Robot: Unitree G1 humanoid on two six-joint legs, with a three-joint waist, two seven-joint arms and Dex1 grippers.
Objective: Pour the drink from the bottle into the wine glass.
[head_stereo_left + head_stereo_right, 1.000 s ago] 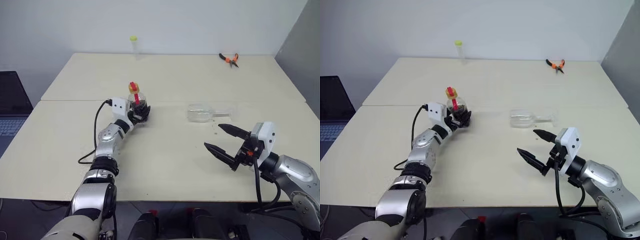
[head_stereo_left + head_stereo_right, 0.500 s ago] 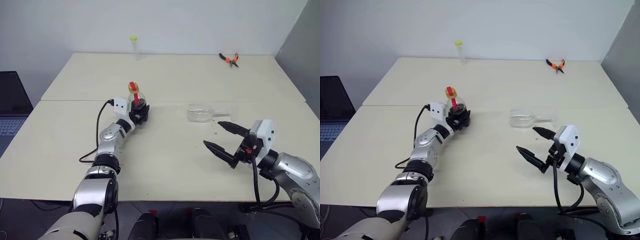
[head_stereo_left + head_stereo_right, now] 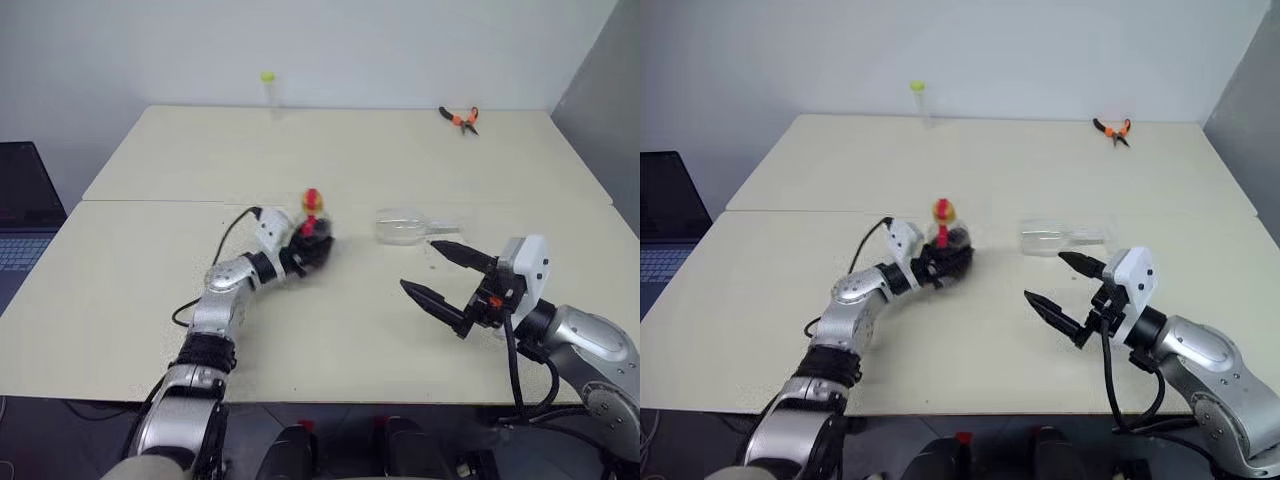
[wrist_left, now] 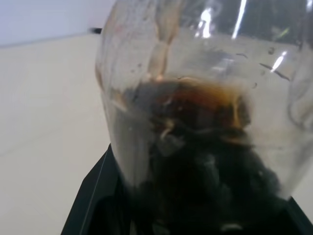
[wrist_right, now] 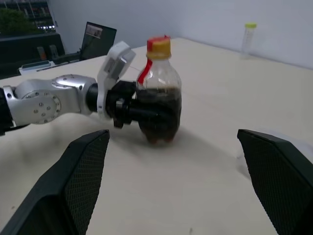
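Tabletop [image 3: 150, 300]: left pincer [image 3: 312, 250] level, gripping bottle [image 3: 312, 228].

clear bottle [image 5: 160, 105] with yellow cap and red strip, dark brown drink [image 4: 200, 147], beige table [image 3: 330, 150]

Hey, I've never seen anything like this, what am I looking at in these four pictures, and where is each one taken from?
It's a two-armed robot at a pale table. Two pictures come from cameras in its head, looking down over both arms. The other two come from cameras on its wrists, looking along each arm's black fingers.

The left gripper is closed around the round base of a small bottle with a yellow cap, partly filled with a dark drink. The left wrist picture shows that bottle up close. The right gripper is open and holds nothing.

On the table, a clear wine glass lies on its side. Farther back stand a thin clear tube with a yellow-green top and orange-handled pliers. A laptop sits at the left edge.
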